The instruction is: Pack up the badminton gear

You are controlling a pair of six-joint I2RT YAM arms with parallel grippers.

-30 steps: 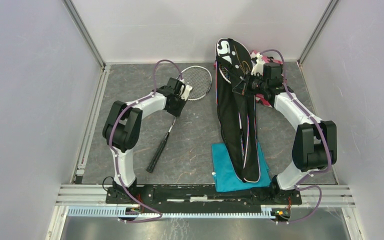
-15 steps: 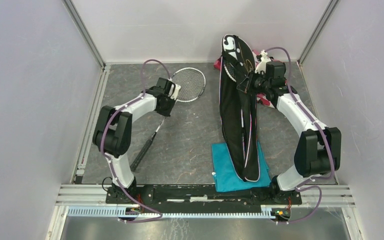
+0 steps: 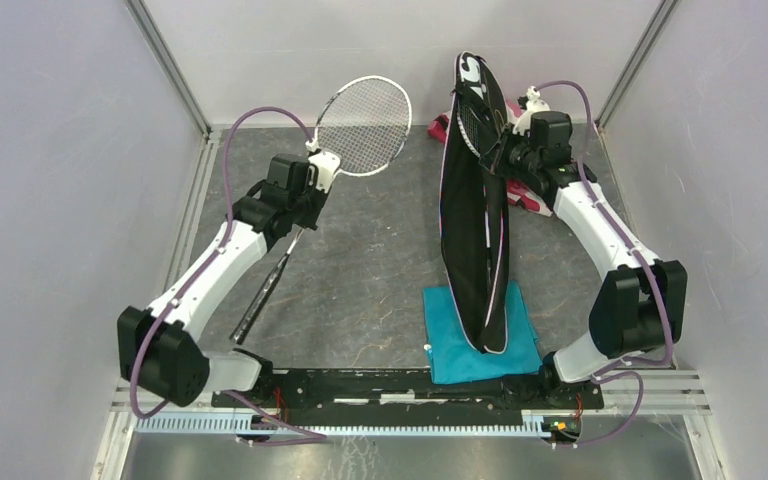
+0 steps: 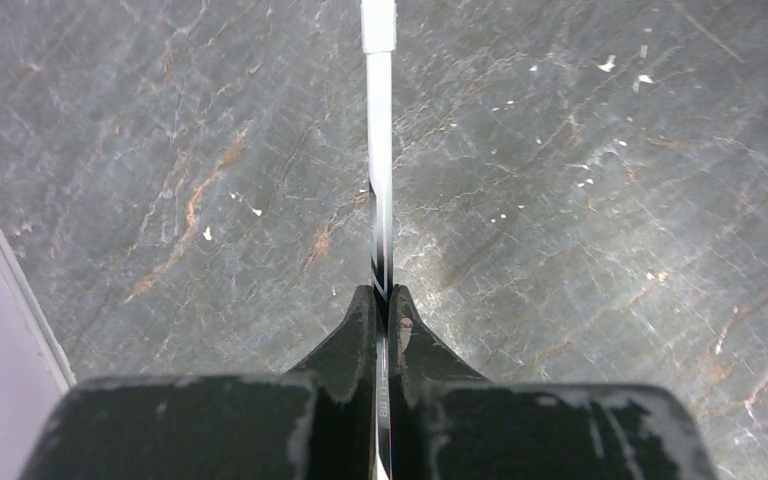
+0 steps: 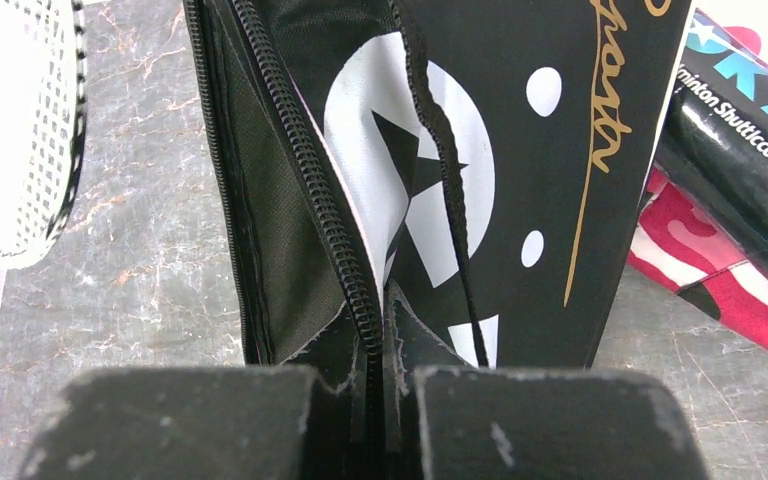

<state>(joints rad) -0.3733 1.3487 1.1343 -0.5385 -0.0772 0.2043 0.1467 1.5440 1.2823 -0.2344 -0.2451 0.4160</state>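
One racquet clamped in left claw, head pointing far-right, right claw pinching bag

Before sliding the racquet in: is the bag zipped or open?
Open. The right gripper, jaws shut, holds one zipper edge apart, baring the inside of the bag.

Black tube partly off-frame

A dark grey, stone-patterned mat covers the tabletop, veined with rust and white. A teal square cloth lies flat at the near edge, right of centre, partly covered. Pink, red and black camouflage fabric lies crumpled near the far right corner. Pale lilac walls and silver aluminium rails enclose the space.
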